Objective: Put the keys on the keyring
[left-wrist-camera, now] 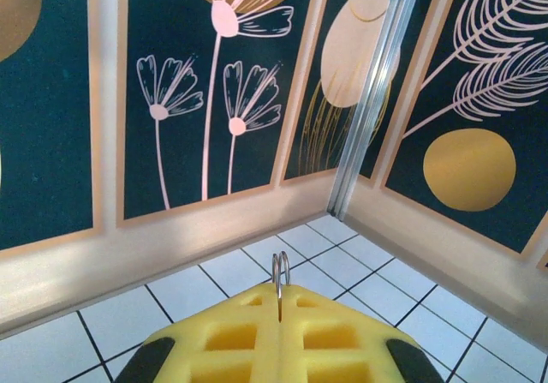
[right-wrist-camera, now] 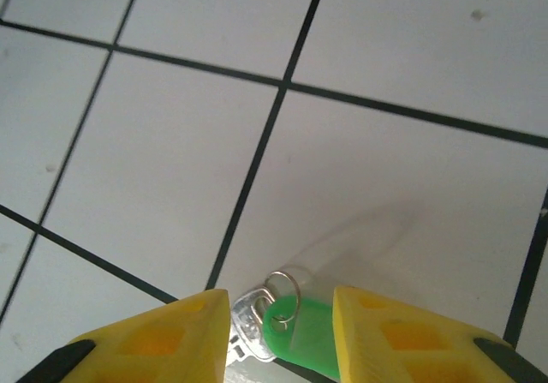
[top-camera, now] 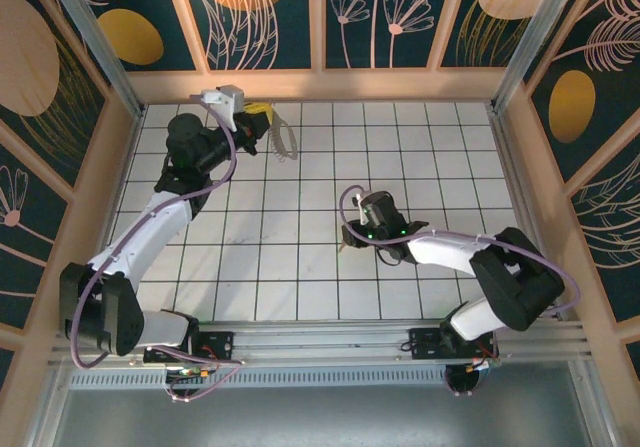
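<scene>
Reaching to the far left corner of the table (top-camera: 300,267), the left arm carries its left pincer (top-camera: 258,115) close to the flowered wall panels (left-wrist-camera: 214,100). Its yellow fingers (left-wrist-camera: 223,340) are pressed together, pinching the keyring (left-wrist-camera: 281,270). In the wrist view the wire loop stands upright out of the seam between them, edge-on to the camera. From above, the keyring (top-camera: 284,144) stretches from the fingertips towards the near right, over the white tiles, with open table around it.

Near mid-table, well apart from the keyring, the right pincer (top-camera: 347,242) points left and hangs low over the tiles. In its wrist view the right pincer (right-wrist-camera: 281,296) has its fingers partly spread, with the keys (right-wrist-camera: 247,325) in the gap. The silvery metal sits against the left finger. The green tag (right-wrist-camera: 304,340) reaches across to the right finger, its long axis crosswise in the gap. A small ring (right-wrist-camera: 294,290) rises from the tag's left end. Whether the fingers squeeze the keys cannot be told.
</scene>
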You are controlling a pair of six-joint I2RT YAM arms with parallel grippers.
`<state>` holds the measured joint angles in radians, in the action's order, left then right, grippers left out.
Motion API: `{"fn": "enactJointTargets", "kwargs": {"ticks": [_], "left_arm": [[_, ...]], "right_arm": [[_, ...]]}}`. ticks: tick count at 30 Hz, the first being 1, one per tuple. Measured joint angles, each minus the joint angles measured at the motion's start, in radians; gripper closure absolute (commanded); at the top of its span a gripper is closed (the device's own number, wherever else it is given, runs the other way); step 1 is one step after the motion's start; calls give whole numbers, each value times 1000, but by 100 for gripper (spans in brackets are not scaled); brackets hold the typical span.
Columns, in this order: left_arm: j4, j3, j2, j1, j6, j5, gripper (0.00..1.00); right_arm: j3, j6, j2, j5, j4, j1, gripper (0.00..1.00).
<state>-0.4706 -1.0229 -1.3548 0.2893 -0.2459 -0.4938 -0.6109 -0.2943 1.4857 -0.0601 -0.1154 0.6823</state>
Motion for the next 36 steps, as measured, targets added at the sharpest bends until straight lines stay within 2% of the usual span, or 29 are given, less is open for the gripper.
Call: {"fn": "enactJointTargets", "kwargs": {"ticks": [10, 22, 25, 27, 36], "left_arm": [[3, 24, 0, 0, 0, -1, 100], [3, 32, 0, 0, 0, -4, 100], [3, 32, 0, 0, 0, -5, 100], [3, 32, 0, 0, 0, -5, 100], [3, 32, 0, 0, 0, -6, 100]], "right_arm": [[-21, 7, 82, -45, -17, -2, 66], [-41, 8, 112, -77, -38, -2, 78], [-41, 8, 112, -81, -38, -2, 76], [-41, 7, 111, -80, -38, -2, 72], [-43, 5, 99, -72, -38, -2, 71]]}}
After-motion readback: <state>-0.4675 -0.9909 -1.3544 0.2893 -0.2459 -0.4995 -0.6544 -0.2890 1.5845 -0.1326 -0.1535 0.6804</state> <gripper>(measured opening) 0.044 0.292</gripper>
